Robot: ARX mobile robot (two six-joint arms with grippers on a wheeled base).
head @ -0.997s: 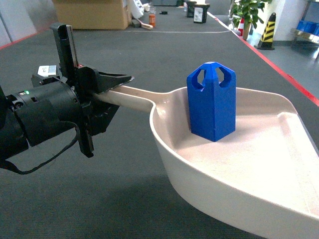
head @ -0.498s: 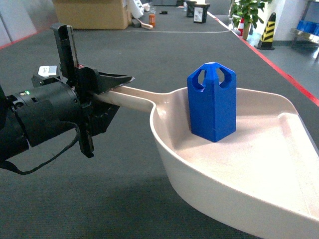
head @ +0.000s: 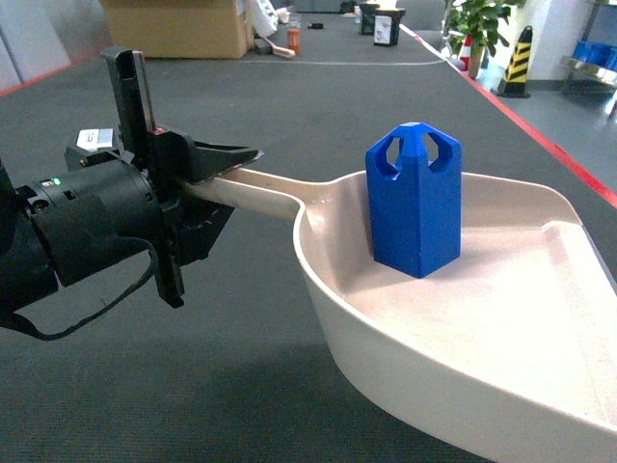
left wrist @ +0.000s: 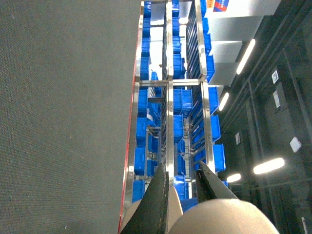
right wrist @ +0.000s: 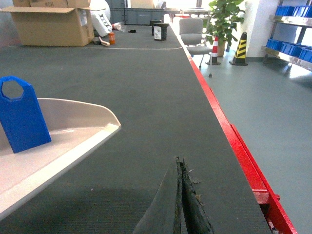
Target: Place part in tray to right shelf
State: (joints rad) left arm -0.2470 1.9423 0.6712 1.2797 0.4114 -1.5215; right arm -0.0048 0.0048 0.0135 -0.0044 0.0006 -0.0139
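Head view: left tool (head: 207, 178) grasps tray (head: 482, 386) handle, part (head: 415, 198) upright inside

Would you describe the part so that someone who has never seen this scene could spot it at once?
Find the big cream tray that the left gripper holds by its long handle over the dark table top. The part stands upright inside it, near the rear rim. It is the only thing in the tray: a bright blue block, taller than wide, with holes cut through its tapered top.
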